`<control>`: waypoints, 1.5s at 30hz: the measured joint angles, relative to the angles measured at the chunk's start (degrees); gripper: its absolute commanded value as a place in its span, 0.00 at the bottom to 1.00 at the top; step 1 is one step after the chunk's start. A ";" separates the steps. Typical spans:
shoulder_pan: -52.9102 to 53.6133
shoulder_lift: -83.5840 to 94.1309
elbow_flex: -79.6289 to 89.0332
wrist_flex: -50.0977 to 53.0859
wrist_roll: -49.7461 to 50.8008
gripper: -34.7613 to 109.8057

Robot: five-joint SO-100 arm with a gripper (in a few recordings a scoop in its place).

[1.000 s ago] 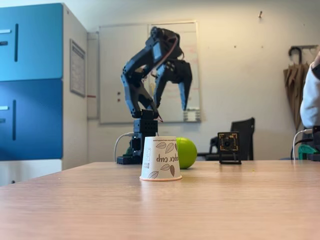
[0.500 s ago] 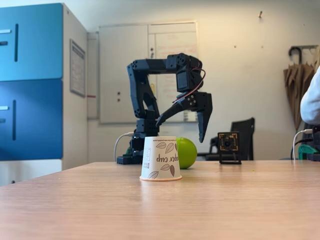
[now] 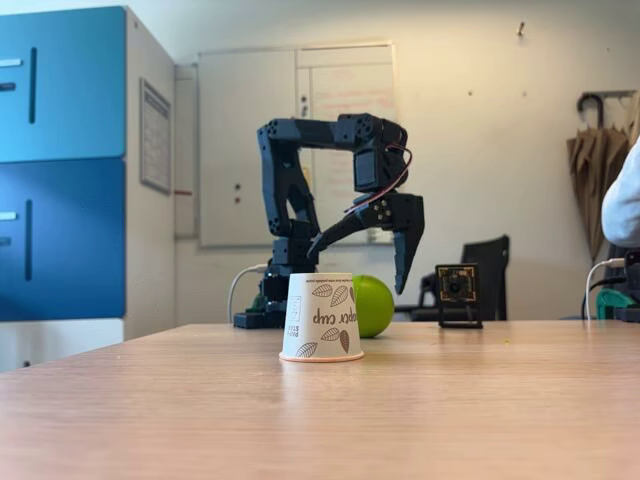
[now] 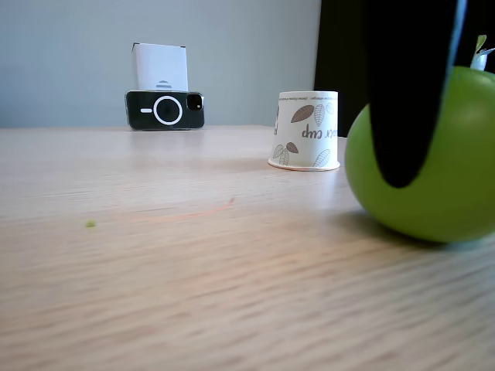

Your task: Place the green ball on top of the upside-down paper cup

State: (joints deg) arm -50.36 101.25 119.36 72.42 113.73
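The paper cup point(image 3: 321, 317) is found standing upside down on the wooden table point(image 3: 450, 400), its rolled rim flat on the surface and its leaf print and inverted lettering legible. The green ball point(image 3: 374, 305) is seen resting on the table behind the cup in a fixed view, partly covered by the cup's right edge; whether the two touch cannot be told there. In a fixed view from the far side, the ball point(image 4: 452, 182) is seen large in the foreground at the right edge, and the cup point(image 4: 305, 130) is seen standing apart from it, further back and to the left. The black arm is bent over at the elbow, and the gripper point(image 3: 362, 258) is held above the ball, pointed downward, with its fingers spread wide: one finger hangs near vertical to the right, the other slants off to the left. Nothing is held between them. A dark finger point(image 4: 410, 93) is seen in front of the ball, hanging down across its upper half. A phone point(image 4: 165, 109) is propped against a white box at the far table edge. A small camera point(image 3: 457, 294) is noted on the table to the right of the ball.
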 measured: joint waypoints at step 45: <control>4.48 8.96 10.20 -7.56 0.00 0.44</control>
State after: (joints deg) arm -45.88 110.21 129.55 64.86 113.73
